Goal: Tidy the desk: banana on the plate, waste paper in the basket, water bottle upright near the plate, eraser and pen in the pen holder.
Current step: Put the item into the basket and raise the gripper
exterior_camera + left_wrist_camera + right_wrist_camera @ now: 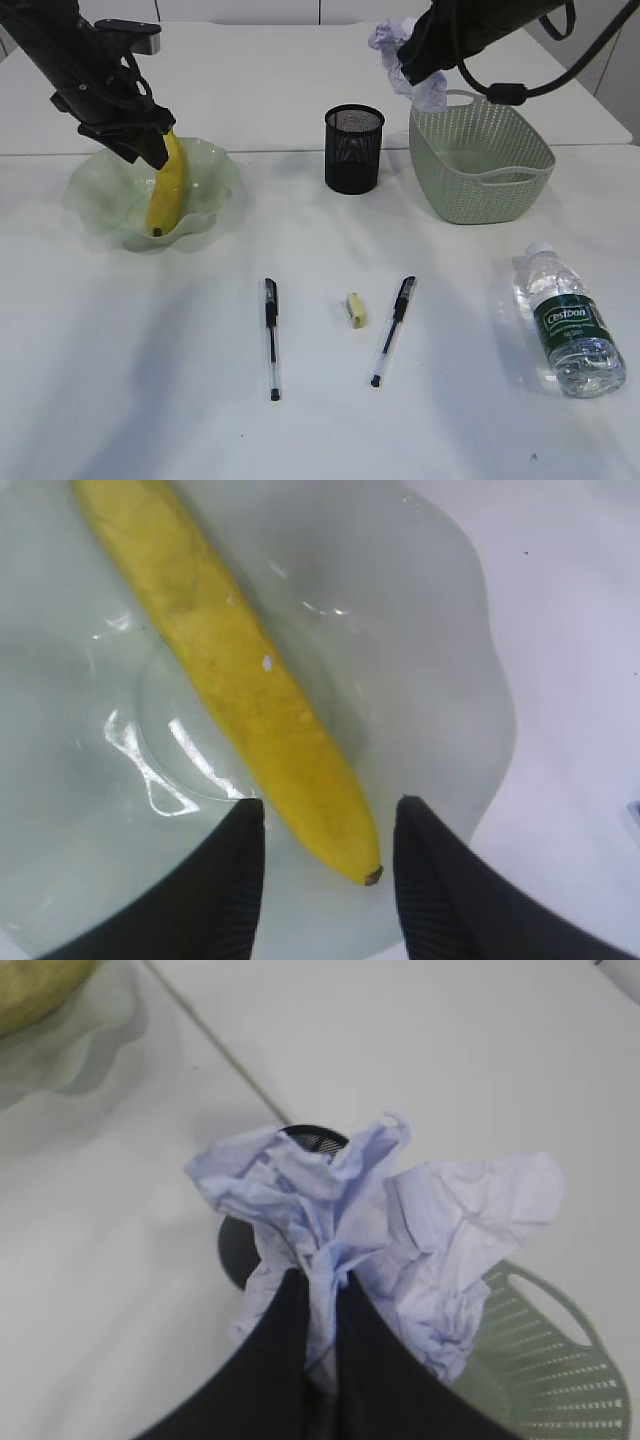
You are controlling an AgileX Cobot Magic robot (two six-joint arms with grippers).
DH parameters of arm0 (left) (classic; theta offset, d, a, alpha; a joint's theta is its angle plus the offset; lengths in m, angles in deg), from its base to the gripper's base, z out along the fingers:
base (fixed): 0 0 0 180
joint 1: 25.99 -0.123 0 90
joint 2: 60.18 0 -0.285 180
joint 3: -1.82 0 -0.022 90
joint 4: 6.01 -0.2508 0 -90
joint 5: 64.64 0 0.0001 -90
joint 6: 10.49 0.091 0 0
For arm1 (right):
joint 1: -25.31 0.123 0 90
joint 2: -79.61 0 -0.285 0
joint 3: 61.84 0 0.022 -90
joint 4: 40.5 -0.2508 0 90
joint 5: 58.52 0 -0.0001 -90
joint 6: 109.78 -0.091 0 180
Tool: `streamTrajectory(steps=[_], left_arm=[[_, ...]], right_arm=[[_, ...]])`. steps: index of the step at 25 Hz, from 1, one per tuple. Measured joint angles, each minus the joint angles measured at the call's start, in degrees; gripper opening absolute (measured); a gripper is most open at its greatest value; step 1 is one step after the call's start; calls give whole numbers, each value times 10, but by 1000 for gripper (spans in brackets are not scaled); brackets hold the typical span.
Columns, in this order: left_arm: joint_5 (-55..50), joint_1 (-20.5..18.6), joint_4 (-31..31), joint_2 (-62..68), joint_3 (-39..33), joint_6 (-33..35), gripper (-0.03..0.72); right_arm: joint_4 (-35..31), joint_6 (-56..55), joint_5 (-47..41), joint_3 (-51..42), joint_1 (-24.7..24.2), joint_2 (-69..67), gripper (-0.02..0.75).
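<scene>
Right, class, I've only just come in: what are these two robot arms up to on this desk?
They are tidying it. The left gripper is at the green plate, its jaws parted above the banana, which lies in the plate. The right gripper is shut on the crumpled waste paper, holding it above the rim of the green basket. Two pens and the eraser lie on the desk in front of the pen holder, and the water bottle lies on its side.
</scene>
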Motion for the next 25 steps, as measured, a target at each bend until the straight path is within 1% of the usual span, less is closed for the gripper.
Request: streamTrajectory(steps=[4,6,8,10,13,17,20,25], left_arm=[[-6,0,1,0,0,0,289],[-7,0,1,0,0,0,288],[-10,0,1,0,0,0,287],[-14,0,3,0,0,0,287],[-15,0,4,0,0,0,286],[-15,0,11,0,0,0,269],[-15,0,13,0,0,0,265],[-16,0,15,0,0,0,265]], right_arm=[[2,-107,76,0,-23,-10,11],[3,-170,102,0,-47,-18,11],[4,-226,117,0,-70,-29,11],[4,-254,121,0,-93,-42,11],[8,-268,121,0,-111,-67,11],[15,-271,116,1,-112,-107,11],[16,-271,89,1,-112,-135,11],[17,-271,72,1,-112,-148,11]])
